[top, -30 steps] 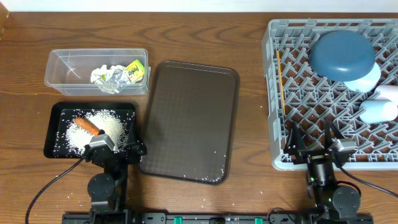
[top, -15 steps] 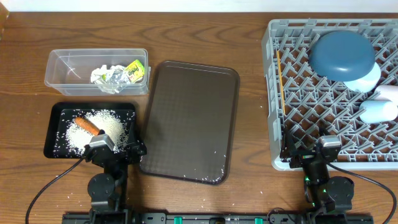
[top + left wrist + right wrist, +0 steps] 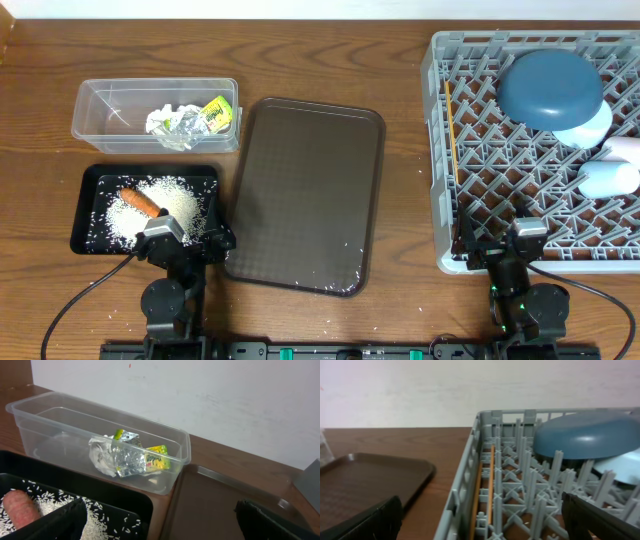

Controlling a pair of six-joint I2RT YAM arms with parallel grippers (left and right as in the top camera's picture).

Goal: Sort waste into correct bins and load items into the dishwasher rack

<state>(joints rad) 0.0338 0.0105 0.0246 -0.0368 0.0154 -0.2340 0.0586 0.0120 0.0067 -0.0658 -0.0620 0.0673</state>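
The clear tub holds the crumpled silver foil and the yellow-green wrapper. Rice and the carrot lie in the black tray. In the grey rack are the dark-blue bowl, the light-blue bowl, the white cup and, along its left wall, the chopsticks. My left gripper rests open at the black tray's near right corner. At the rack's near edge my right gripper is open. Both are empty.
A large dark brown serving tray lies between the bins and the rack, with a few rice grains near its front right corner. Stray grains dot the table by the black tray. A white wall runs behind the table.
The right gripper has moved down at the rack's front edge, then stayed still. The left arm and all objects are unchanged.
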